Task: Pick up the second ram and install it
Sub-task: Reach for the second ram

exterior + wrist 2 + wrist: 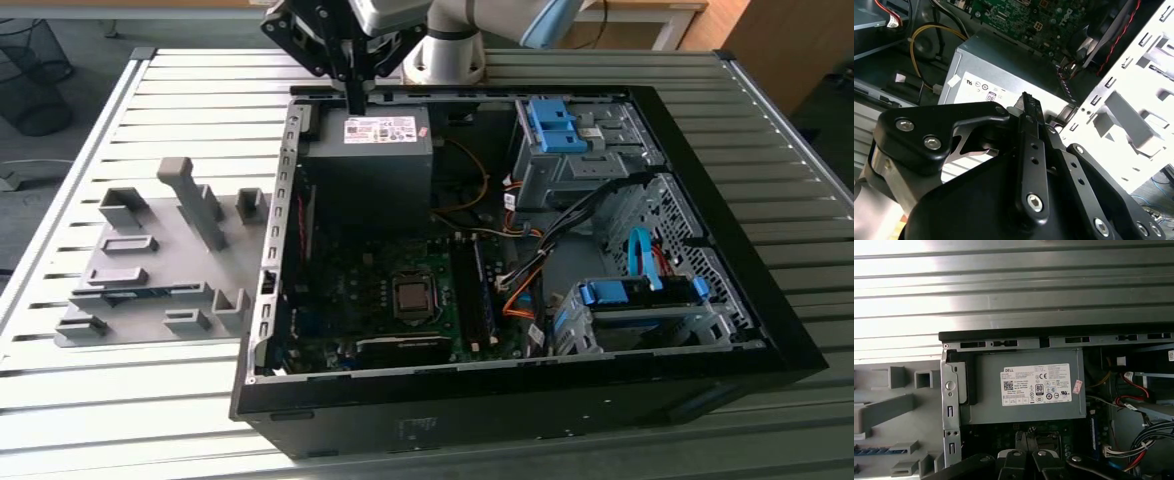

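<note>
Over on the exterior view's left, beside the open computer, the second ram lay flat in a light grey plastic holder plate. It was a slim dark blue-green stick tucked low among the plate's raised grey blocks. In the first wrist view it showed as a thin bluish strip near the edge of that same plate. Nothing was touching it.

The black two-fingered gripper hung well apart from the stick, above the far rim of the black, side-opened computer case. It pointed straight down over the grey box-shaped power supply with a white label. From where I stood its fingers looked pressed together with nothing between them. The second wrist view showed the same thing: the narrow black tips met over the labelled top of the power supply. In the first wrist view the gripper sat near the edge of that labelled box.

Deeper inside the case lay the dark green motherboard with its square processor socket. Long black memory slots ran just beside the socket. Orange and black cables trailed from the board toward the metal drive cage with blue plastic brackets.

Everything stood on a ribbed silver metal table, with the arm's pale grey base behind the case.
</note>
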Controlling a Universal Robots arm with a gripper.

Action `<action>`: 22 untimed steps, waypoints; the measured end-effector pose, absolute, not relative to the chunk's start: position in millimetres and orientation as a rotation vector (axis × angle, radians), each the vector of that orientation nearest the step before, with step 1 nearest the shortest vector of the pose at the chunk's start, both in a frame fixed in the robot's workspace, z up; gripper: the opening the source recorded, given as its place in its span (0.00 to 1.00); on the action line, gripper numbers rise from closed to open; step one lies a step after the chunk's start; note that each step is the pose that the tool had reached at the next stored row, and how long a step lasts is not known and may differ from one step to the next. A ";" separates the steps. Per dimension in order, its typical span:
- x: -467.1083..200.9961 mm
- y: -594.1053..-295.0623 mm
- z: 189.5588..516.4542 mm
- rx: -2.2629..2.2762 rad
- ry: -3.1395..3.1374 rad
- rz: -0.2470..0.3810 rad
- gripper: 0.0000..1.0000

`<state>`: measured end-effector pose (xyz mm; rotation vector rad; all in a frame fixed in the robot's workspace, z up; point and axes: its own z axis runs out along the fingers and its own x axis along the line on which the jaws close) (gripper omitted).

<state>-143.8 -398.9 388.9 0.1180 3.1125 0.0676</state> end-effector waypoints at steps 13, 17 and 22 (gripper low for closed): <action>-146.9 -398.9 388.6 0.118 3.112 0.068 0.11; -147.7 -398.9 388.6 0.118 3.112 0.068 0.11; -149.5 -398.9 388.5 0.118 3.112 0.068 0.11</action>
